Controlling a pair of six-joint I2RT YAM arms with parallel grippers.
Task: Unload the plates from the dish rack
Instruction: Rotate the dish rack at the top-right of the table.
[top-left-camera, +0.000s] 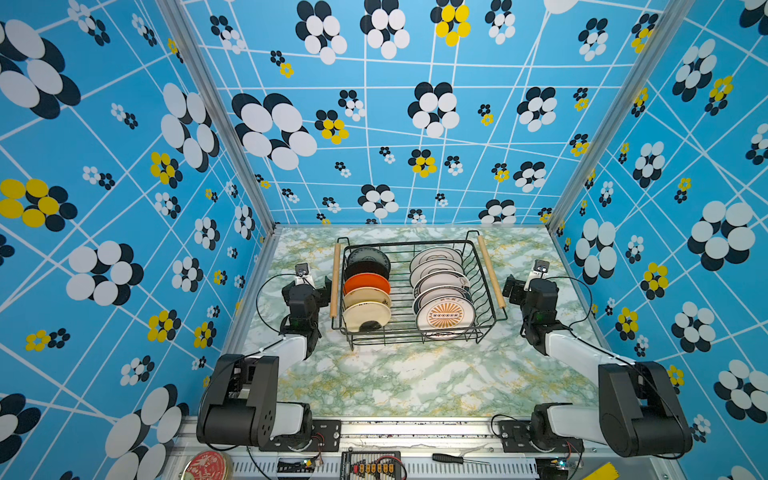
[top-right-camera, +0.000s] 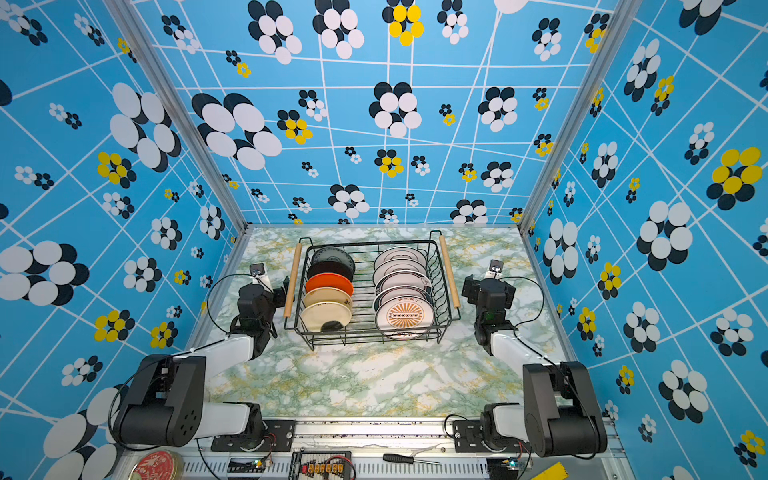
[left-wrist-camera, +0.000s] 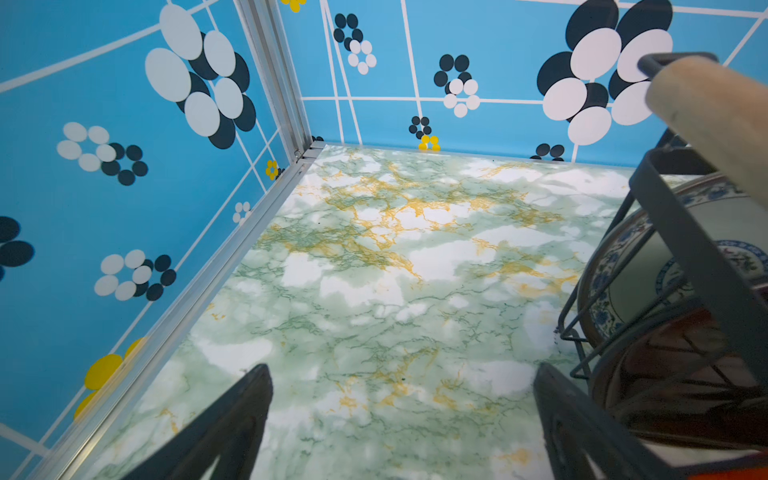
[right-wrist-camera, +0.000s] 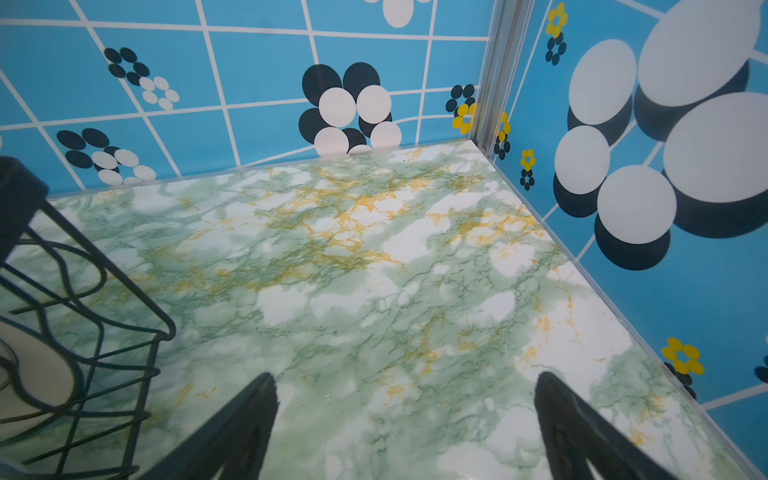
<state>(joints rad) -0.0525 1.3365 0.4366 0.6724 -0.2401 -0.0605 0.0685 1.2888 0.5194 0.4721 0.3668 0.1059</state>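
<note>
The black wire dish rack (top-left-camera: 409, 243) (top-right-camera: 370, 243) with two wooden handles stands at the back middle of the marble table. Two rows of plates stand upright in it. One row holds a teal-patterned plate (top-left-camera: 368, 254), a black, an orange (top-left-camera: 365, 284) and two cream ones. The other holds several white plates, the front one (top-left-camera: 445, 316) with an orange sunburst. My left gripper (top-left-camera: 307, 289) (left-wrist-camera: 401, 370) is open and empty beside the left handle (left-wrist-camera: 715, 112). My right gripper (top-left-camera: 532, 286) (right-wrist-camera: 405, 376) is open and empty just right of the rack (right-wrist-camera: 124, 299).
Blue flower-patterned walls close in the table (top-left-camera: 415, 382) on three sides. Bare marble lies in front of the rack and at both back corners. A red round tin lid (top-left-camera: 206, 465) and a screwdriver (top-left-camera: 453, 458) lie on the front rail.
</note>
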